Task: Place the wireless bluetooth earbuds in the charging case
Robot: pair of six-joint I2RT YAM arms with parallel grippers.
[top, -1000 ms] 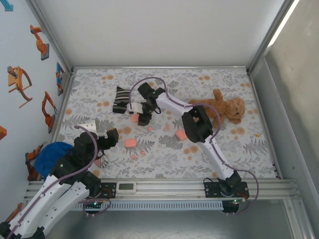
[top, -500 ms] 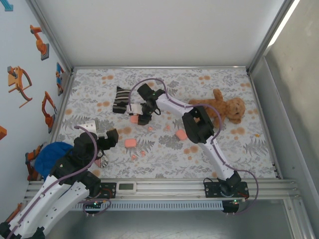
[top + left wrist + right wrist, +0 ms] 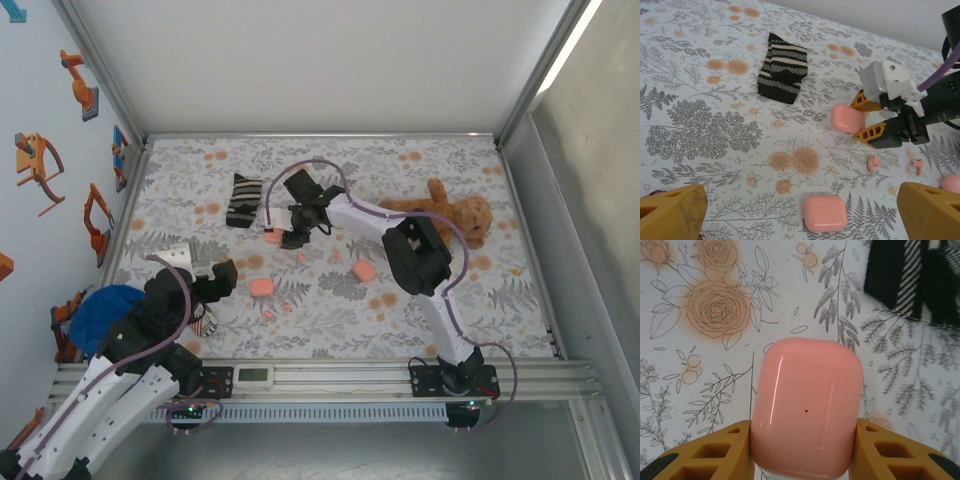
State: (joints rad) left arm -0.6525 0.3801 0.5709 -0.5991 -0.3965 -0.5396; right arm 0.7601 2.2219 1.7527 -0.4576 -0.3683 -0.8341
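The floral tablecloth spreads across the table, with a brown teddy bear lying toward its right and a striped sock toward the far left. The right gripper is clamped on a salmon-pink charging case, one finger pressed against each side. The left gripper gapes wide and holds nothing; a second case lies on the cloth ahead of it. Two earbuds lie loose on the cloth near the right gripper.
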